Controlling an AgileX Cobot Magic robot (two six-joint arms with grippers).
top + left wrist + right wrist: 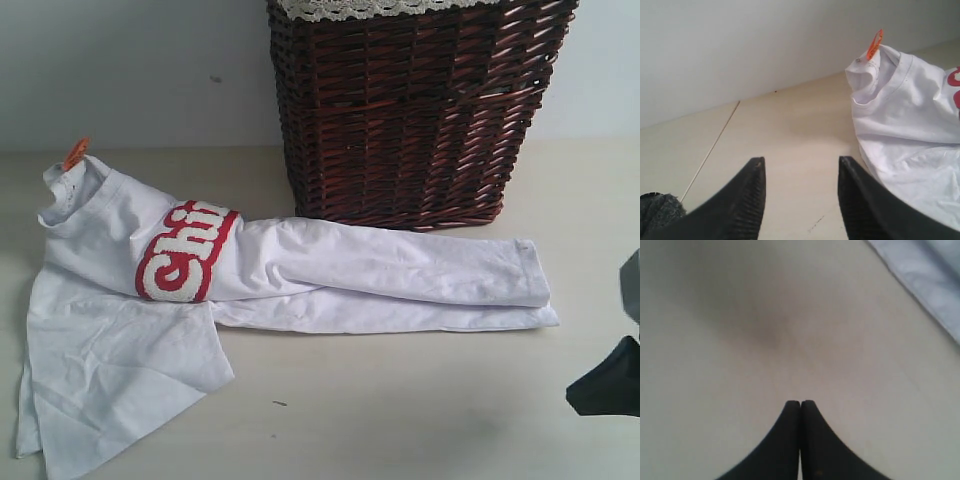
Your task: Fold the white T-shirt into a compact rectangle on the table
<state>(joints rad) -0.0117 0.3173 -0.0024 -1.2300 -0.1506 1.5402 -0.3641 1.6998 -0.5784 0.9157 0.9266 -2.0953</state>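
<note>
The white T-shirt (300, 265) lies lengthwise on the table (420, 400), folded into a long strip with its red lettered band (185, 250) showing and an orange neck tag (75, 152) at the far left. One loose part spreads toward the front left. My left gripper (801, 167) is open over bare table, beside the shirt's collar (880, 75); nothing sits between its fingers. My right gripper (800, 404) is shut and empty above bare table, with the shirt's edge (925, 280) some way off. In the exterior view only its dark tip (608, 385) shows at the right edge.
A dark brown wicker basket (415, 100) with a lace rim stands at the back, touching the shirt's far side. A pale wall runs behind the table. A dark grey object (657, 212) shows at the corner of the left wrist view.
</note>
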